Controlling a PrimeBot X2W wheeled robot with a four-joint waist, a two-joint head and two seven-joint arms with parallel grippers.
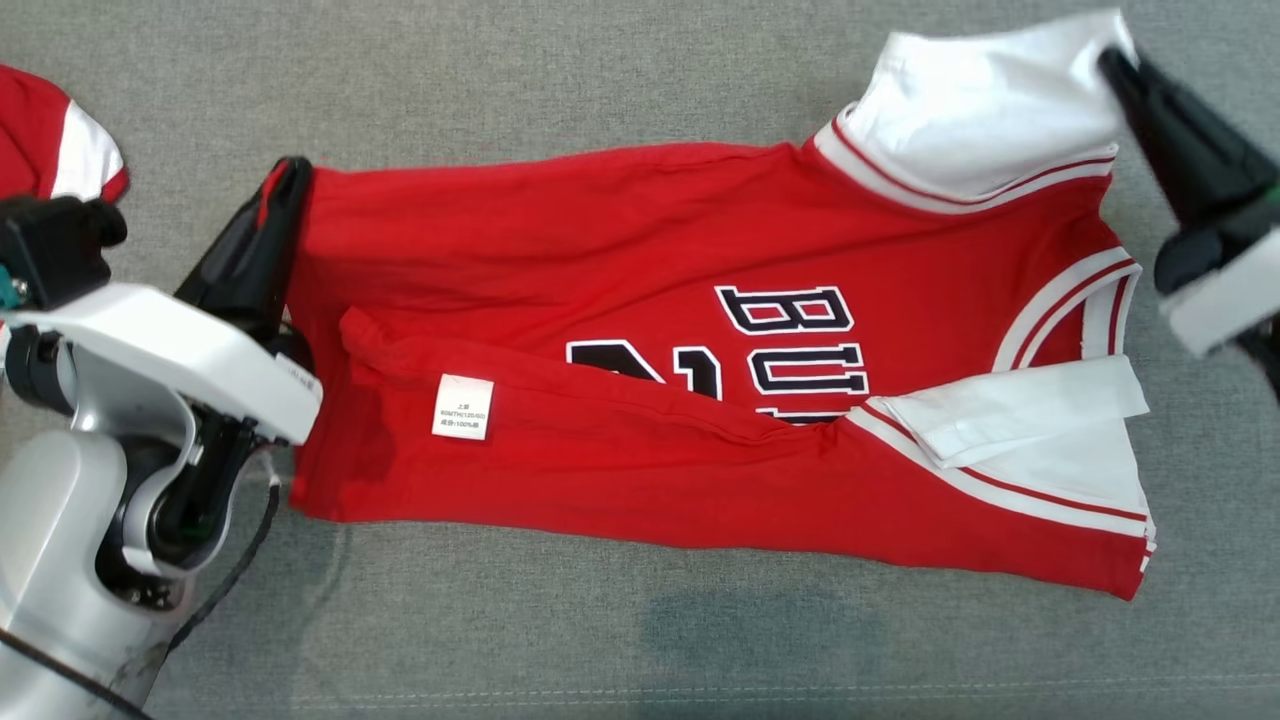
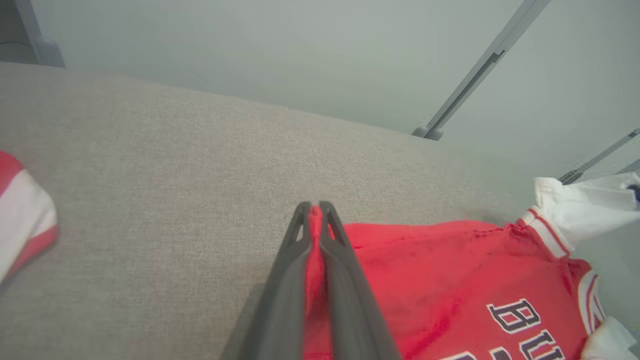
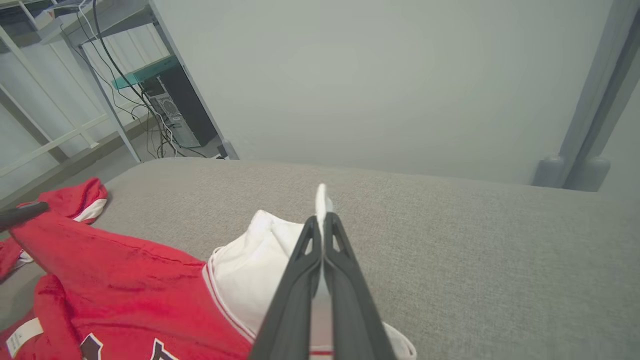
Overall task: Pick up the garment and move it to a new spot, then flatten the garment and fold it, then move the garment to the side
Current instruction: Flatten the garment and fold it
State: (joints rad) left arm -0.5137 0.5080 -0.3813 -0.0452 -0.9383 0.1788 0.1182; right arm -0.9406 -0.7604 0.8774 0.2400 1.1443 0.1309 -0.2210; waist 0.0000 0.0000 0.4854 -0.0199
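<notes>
The garment [image 1: 620, 250] is a red jersey with white sleeves and black lettering, spread sideways on the grey surface. Its near long edge is folded over the lettering, and a small white label shows on the fold. My left gripper [image 1: 283, 180] is shut on the red hem corner at the far left; red cloth [image 2: 350, 260] sits pinched between its dark fingers [image 2: 280, 300]. My right gripper [image 1: 1115, 65] is shut on the tip of the white sleeve [image 1: 980, 110] at the far right, and white fabric [image 3: 265, 265] pokes out past the fingertips [image 3: 311, 235].
A second red and white garment [image 1: 60, 140] lies at the far left edge of the grey cushion [image 1: 600, 640], also seen as a red heap [image 3: 70, 200]. Beyond the cushion's far edge are a pale wall, metal frame legs [image 2: 475, 75] and cables.
</notes>
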